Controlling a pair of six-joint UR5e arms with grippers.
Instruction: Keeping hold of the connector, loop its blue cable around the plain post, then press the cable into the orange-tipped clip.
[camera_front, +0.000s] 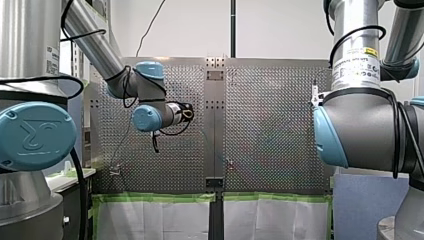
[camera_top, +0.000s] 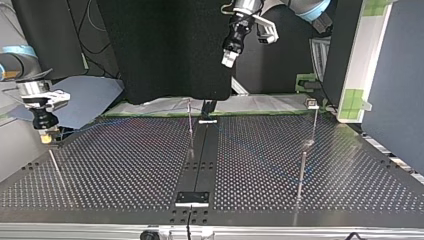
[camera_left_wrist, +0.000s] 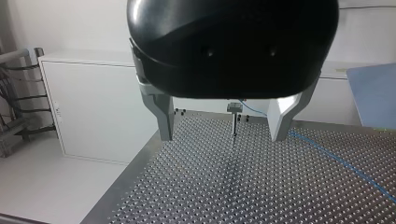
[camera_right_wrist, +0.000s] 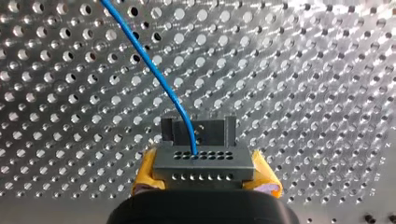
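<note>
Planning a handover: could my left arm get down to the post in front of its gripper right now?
Likely yes: the left gripper is open and empty, the post stands ahead of it with nothing between, and the blue cable lies off to one side.

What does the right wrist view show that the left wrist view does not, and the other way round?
Only the right wrist view: the grey connector gripped by my right hand between its yellow pads. Only the left wrist view: my left hand, open and empty, a thin upright with a block on top ahead of it, a white cabinet beyond. Both: the blue cable over the perforated table.
</note>
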